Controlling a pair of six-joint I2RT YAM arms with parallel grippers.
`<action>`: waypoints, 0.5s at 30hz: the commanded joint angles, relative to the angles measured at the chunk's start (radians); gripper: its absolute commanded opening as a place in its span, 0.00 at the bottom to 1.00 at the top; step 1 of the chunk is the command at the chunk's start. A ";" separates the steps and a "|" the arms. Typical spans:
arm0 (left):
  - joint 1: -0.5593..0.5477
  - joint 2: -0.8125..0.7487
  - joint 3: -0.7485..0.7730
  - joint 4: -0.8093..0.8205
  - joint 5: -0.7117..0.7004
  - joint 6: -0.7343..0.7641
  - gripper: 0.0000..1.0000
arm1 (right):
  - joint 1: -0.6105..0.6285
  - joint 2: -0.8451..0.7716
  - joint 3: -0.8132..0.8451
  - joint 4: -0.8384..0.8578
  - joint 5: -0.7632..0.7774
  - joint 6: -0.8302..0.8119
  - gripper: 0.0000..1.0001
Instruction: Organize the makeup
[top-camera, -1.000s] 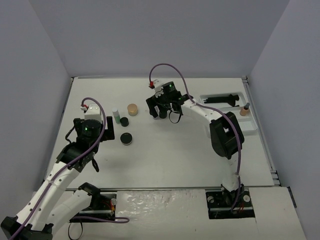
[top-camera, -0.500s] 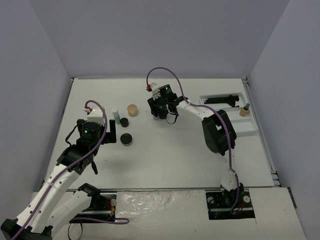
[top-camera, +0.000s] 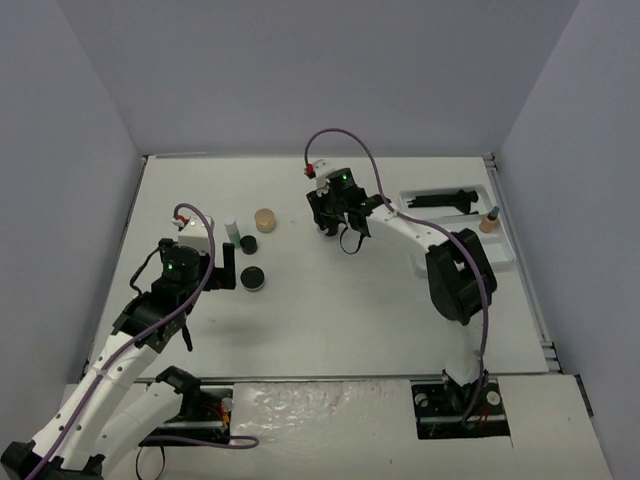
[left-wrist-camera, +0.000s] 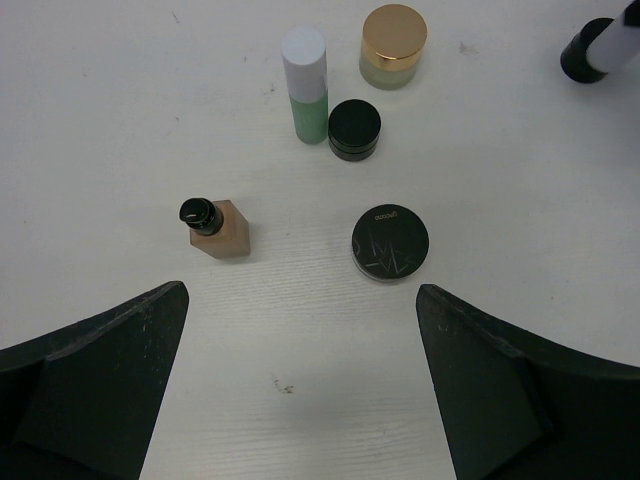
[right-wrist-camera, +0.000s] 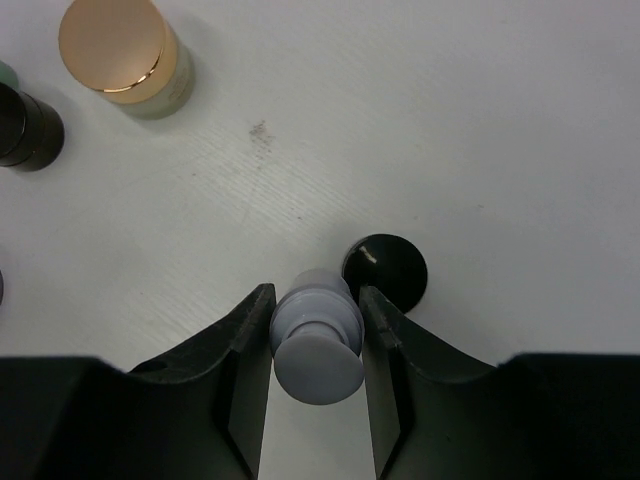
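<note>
Compact (left-wrist-camera: 390, 243) with illegible lid lettering

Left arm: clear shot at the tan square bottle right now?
Probably yes. The left end effector is open, and the tan bottle stands just ahead of it, apart from the black compact, with nothing between.

The left arm bends forward on its own side, its left gripper (left-wrist-camera: 302, 295) spread wide and facing down. The right arm stretches far forward and inward, its right gripper (right-wrist-camera: 315, 303) pinched on a grey-capped bottle (right-wrist-camera: 318, 352).
</note>
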 joint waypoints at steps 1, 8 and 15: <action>0.004 0.006 0.044 0.054 0.009 0.007 0.97 | -0.126 -0.264 -0.085 0.110 0.263 0.140 0.00; 0.005 0.014 0.050 0.047 0.003 0.002 0.97 | -0.359 -0.413 -0.269 0.076 0.503 0.325 0.00; 0.005 0.017 0.051 0.045 0.006 0.000 0.97 | -0.547 -0.404 -0.320 0.077 0.545 0.438 0.00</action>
